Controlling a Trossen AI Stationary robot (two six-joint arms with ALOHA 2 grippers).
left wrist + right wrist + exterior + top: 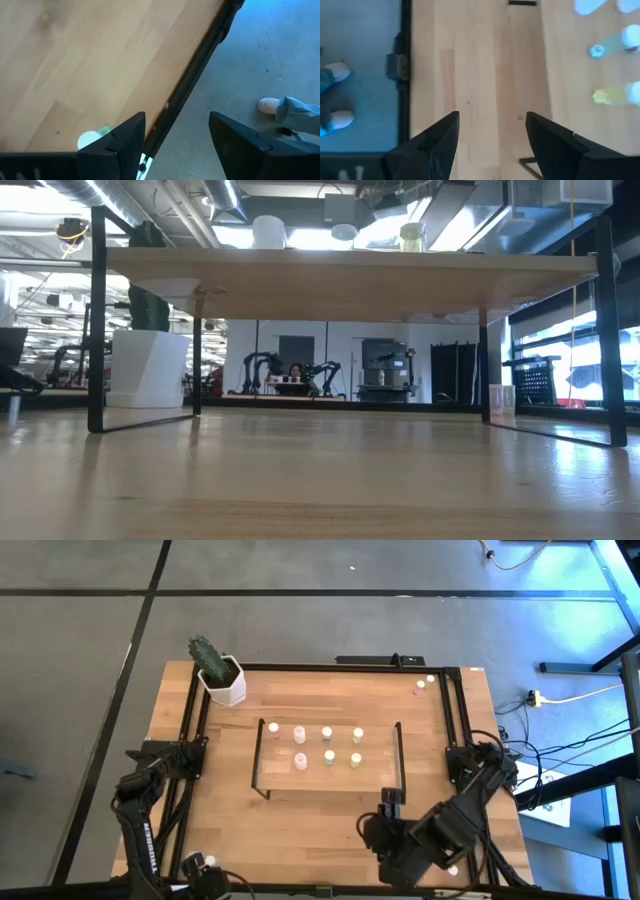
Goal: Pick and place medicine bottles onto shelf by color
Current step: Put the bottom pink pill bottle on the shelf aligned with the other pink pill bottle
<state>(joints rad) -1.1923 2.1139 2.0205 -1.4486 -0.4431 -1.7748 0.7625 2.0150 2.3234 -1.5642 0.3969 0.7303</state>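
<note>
Grey floor surrounds a light-wood desk (330, 810) with a black frame along its edges. On it stands the shelf (280, 778), and seven bottles sit on its board in two rows: three pink ones (299, 734) towards the left, a pale green pair (327, 733) in the middle, a yellow pair (357, 735) to the right. A cactus pot (225, 681) stands at the far left corner. More bottles remain off the shelf: two or so at the far right corner (424, 684), one at the near left edge (197, 861) and one near the near right edge (452, 870), colours hard to tell.

The right gripper (492, 137) hovers high over bare wood just in front of the shelf's right end, jaws part open and empty. The left gripper (177, 137) hangs over the desk's near left edge, also part open and empty, with a pale green bottle (92, 138) just beside one finger.

By my reading, the job is about half done and both arms are between picks. The next move calls for one arm to go to a stray bottle, come down around it and close gently, since these are tiny and tip easily. It then needs carrying to the shelf group of its colour.
</note>
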